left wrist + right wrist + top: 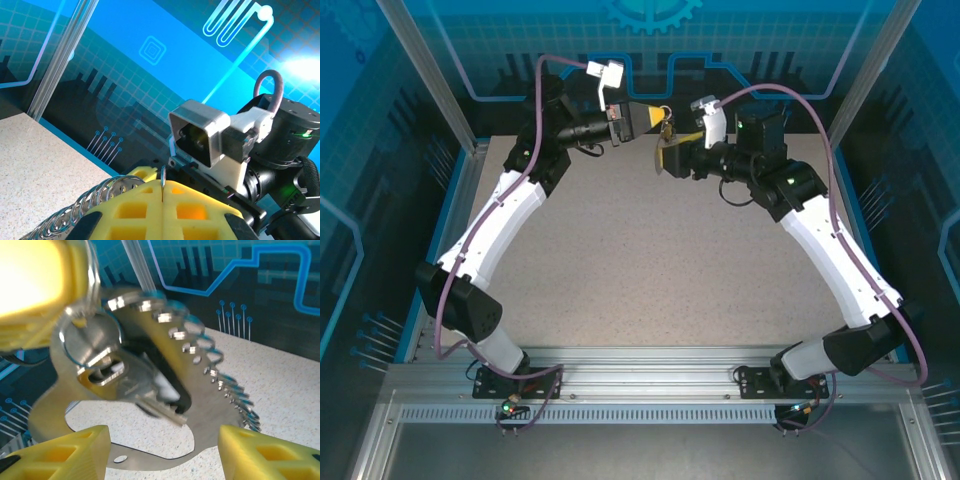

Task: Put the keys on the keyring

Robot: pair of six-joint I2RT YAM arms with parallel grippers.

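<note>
Nearest in the right wrist view, the right gripper (162, 436) has its yellow fingers (65, 452) spread wide apart, gripping nothing. Just beyond their gap hangs the key (112, 377). It is silvery and flat, with a slotted hole in its head and a short blade pointing down to the right. Something black sits behind it, too blurred to make out. The key's head lies against the keyring (94, 358), a bright split ring; whether the key is threaded on it I cannot tell. A coil of silvery loops (210, 357) trails from the ring along a broad grey curved band (50, 410).

Above, the left gripper (162, 189) has its own yellow fingers (135, 200) pressed together on the ring's thin edge. The cluster hangs in the air between the two arms, over the far middle of the speckled worktop (650, 270). Behind stands a blue backdrop (770, 40) printed with circuit lines and a gear outline.
</note>
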